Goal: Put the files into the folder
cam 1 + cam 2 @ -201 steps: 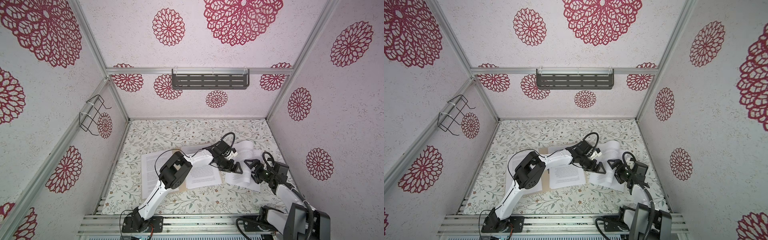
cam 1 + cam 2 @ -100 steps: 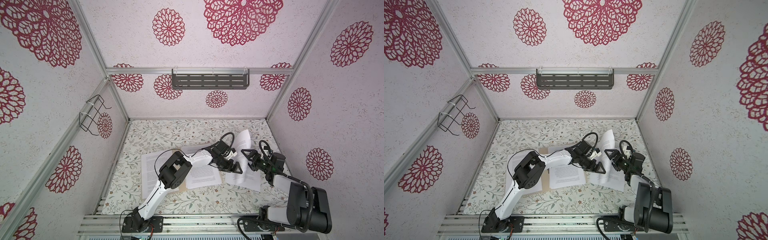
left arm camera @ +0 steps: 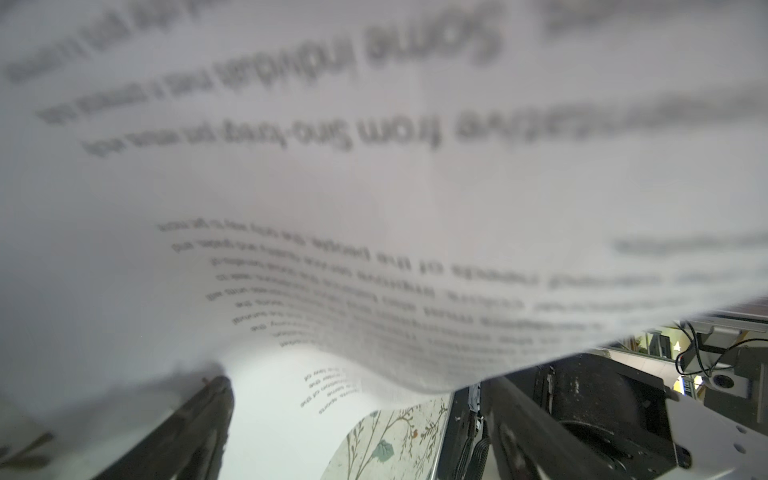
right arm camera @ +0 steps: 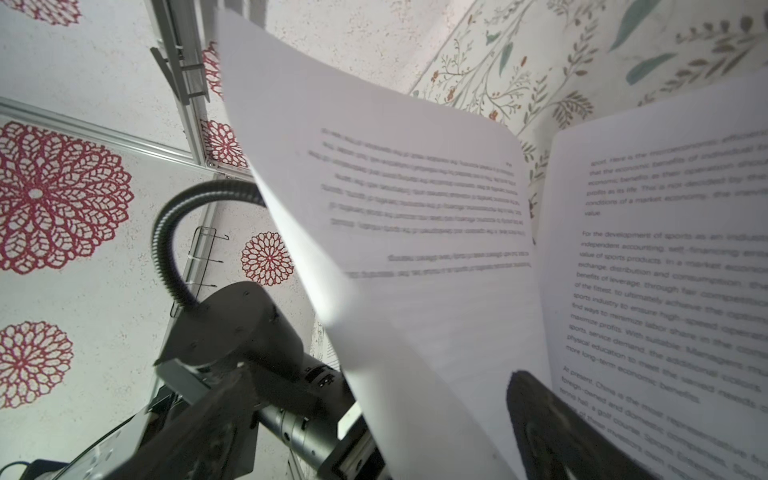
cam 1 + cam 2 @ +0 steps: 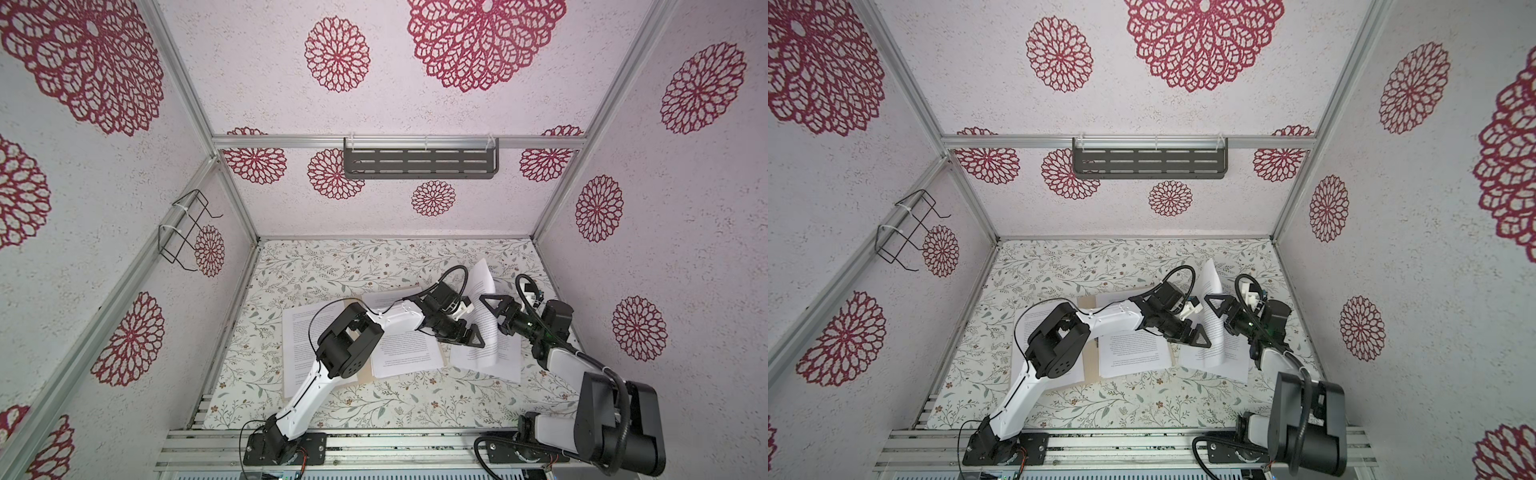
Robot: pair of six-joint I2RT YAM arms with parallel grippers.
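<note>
Plainly, both pincers stood wide, neither clamped on anything. At the right of the bench [image 5: 332, 266] one sheet [image 5: 484, 280] stood curled upward, its long axis running away from the robot, between the left pincer [image 5: 465, 336] and the right pincer [image 5: 496, 316]. The right wrist view showed it passing between that pincer's jaws, so the right arm seemed nearer. The folder [image 5: 363, 372] lay open leftward, under other files [image 5: 403, 353].

Floral table [image 5: 332, 266] — the folder [image 5: 363, 375] and loose files [image 5: 500, 363] lie on it.
</note>
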